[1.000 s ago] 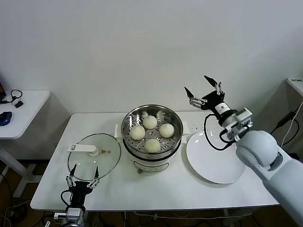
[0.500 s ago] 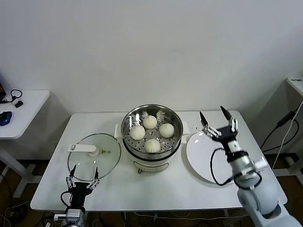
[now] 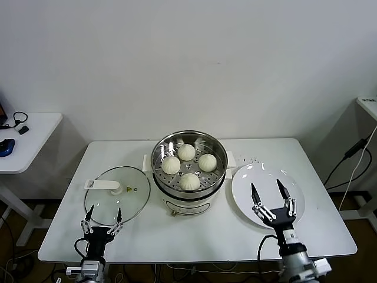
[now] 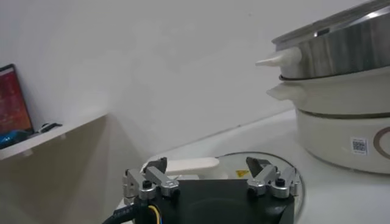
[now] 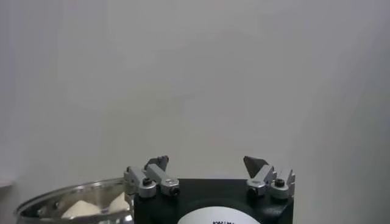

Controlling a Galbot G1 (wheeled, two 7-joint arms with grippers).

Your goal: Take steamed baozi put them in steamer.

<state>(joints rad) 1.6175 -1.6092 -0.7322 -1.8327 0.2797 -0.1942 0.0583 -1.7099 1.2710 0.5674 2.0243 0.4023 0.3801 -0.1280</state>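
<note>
Head view shows your right end effector spread wide and empty above the white plate's near rim; your left end effector gapes idle. Beyond, to its left, four steamed baozi sit inside the steamer.

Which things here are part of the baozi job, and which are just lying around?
Job items:
- four steamed baozi, all in the steamer
- right tool, open and empty, near the table's front edge over the plate

Lying about:
- white plate, nothing on it
- glass lid, flat on the table
- left tool, open, parked by the lid
</note>
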